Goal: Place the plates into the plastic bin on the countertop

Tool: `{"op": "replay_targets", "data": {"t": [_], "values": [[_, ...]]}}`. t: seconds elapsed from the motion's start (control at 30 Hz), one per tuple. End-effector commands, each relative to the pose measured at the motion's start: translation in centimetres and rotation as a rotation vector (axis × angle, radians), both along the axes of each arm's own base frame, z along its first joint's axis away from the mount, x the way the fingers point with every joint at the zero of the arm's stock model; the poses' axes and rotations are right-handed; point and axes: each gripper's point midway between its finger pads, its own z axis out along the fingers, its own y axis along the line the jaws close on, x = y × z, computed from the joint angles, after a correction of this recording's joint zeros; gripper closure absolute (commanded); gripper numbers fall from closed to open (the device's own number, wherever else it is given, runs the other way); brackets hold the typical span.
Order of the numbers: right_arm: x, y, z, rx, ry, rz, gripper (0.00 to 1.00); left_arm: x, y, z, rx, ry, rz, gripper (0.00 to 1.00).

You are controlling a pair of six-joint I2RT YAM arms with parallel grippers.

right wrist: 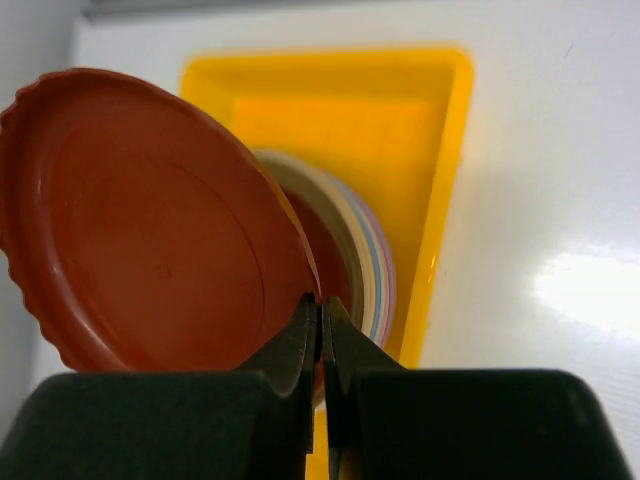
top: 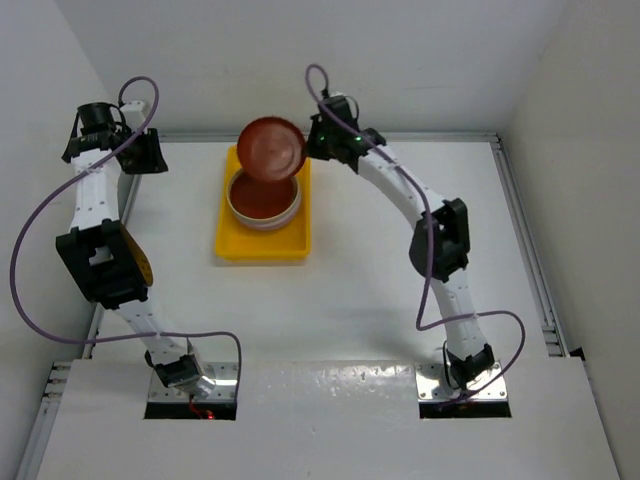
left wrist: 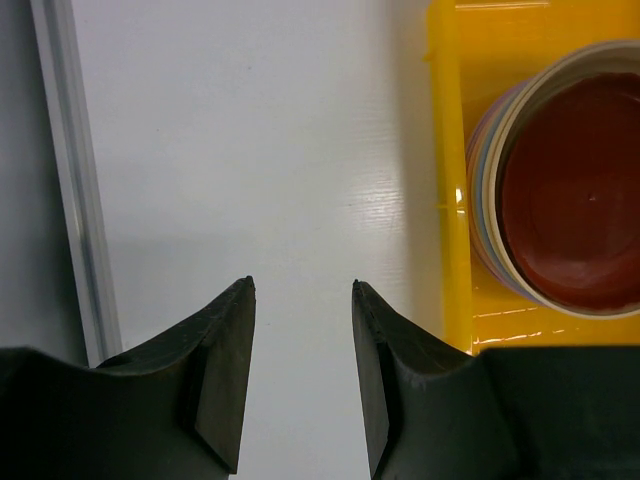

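Two fingers of my right gripper (right wrist: 320,305) are clenched on the rim of a dark red plate (right wrist: 150,220), holding it tilted over the far end of the yellow bin (right wrist: 440,150). A stack of plates (top: 263,195), dark red on top, sits in that bin. My left gripper (left wrist: 300,290) hangs released and empty over the white countertop (left wrist: 250,150), left of the bin.

Tilted red plate (top: 271,148) overhangs bin (top: 228,246); countertop (top: 370,290) either side passable.

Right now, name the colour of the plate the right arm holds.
The plate is dark red; see right wrist view.
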Motion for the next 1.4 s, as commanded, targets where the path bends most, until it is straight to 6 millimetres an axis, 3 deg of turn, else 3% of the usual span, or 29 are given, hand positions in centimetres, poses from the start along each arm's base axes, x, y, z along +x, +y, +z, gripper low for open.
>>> {"op": "replay_targets", "data": {"t": [0.0, 0.1, 0.13, 0.17, 0.23, 0.43, 0.53, 0.63, 0.73, 1.07, 1.13, 1.2, 1.27, 1.3, 1.33, 1.37], "values": [[-1.1, 1.4, -4.0, -0.114, 0.033, 0.054, 1.00, 0.9, 0.1, 0.6, -0.048, -0.039, -0.003, 0.54], [0.1, 2.8, -3.8, -0.137, -0.053, 0.052, 1.00, 1.2, -0.2, 0.6, -0.064, -0.045, -0.019, 0.54], [0.4, 3.1, -4.7, -0.140, -0.046, 0.049, 1.00, 1.1, 0.1, 0.6, -0.070, -0.048, -0.018, 0.54], [1.0, 3.5, -3.9, -0.120, -0.065, 0.039, 1.00, 1.1, 0.1, 0.6, -0.071, -0.048, -0.018, 0.54], [1.1, 4.0, -4.3, -0.104, -0.061, 0.034, 1.00, 1.1, -0.1, 0.7, -0.077, -0.050, -0.024, 0.54], [-1.4, 4.3, -7.3, -0.159, 0.003, 0.074, 1.00, 0.5, 0.2, 0.9, -0.090, -0.056, -0.021, 0.54], [-1.6, 4.6, -7.9, -0.150, 0.020, 0.084, 0.92, 0.4, 0.5, 1.0, -0.096, -0.059, -0.019, 0.54], [-1.5, 5.5, -7.7, -0.131, 0.009, 0.108, 0.76, 0.4, 0.5, 1.0, -0.096, -0.059, -0.019, 0.54], [-1.6, 5.8, -7.6, -0.140, -0.005, 0.120, 0.70, 0.4, 0.5, 1.0, -0.096, -0.059, -0.019, 0.54], [-1.3, 5.6, -4.7, -0.184, -0.092, 0.124, 0.64, 0.3, 0.8, 1.0, -0.102, -0.062, -0.016, 0.54], [-1.3, 5.2, -3.5, -0.188, -0.113, 0.116, 0.57, 0.3, 0.8, 1.0, -0.102, -0.062, -0.016, 0.54], [-1.3, 4.9, -2.3, -0.191, -0.138, 0.118, 0.43, 0.3, 0.8, 1.0, -0.102, -0.062, -0.016, 0.54], [-1.4, 4.2, 1.7, -0.167, -0.199, 0.122, 0.33, 0.1, 1.4, 1.0, -0.089, -0.061, -0.006, 0.54], [-1.2, 3.3, 2.6, -0.166, -0.212, 0.121, 0.29, 0.1, 1.4, 1.0, -0.088, -0.061, -0.006, 0.54], [-2.0, 2.3, 3.6, -0.150, -0.211, 0.134, 0.17, -0.1, 1.8, 1.5, -0.084, -0.071, 0.002, 0.54], [-1.0, -0.6, 6.5, -0.123, -0.258, 0.093, 0.09, -0.2, 2.2, 1.5, -0.083, -0.072, 0.012, 0.54]]}}
